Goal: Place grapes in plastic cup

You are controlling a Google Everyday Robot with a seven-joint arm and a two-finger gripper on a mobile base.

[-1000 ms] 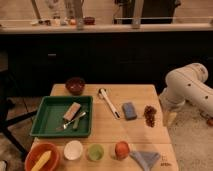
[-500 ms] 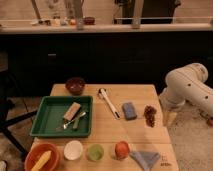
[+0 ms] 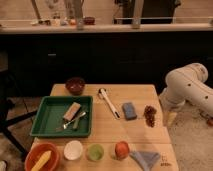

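Observation:
The grapes, a small dark red-purple bunch, lie on the wooden table near its right edge. The plastic cup, translucent light green, stands upright at the table's front edge, between a white bowl and a round orange-red fruit. My white arm reaches down at the table's right side. My gripper hangs just right of the grapes, beside the table edge, apart from them.
A green tray with utensils sits at the left. A dark red bowl stands at the back. A white brush and blue sponge lie mid-table. An orange bowl and blue cloth sit at the front.

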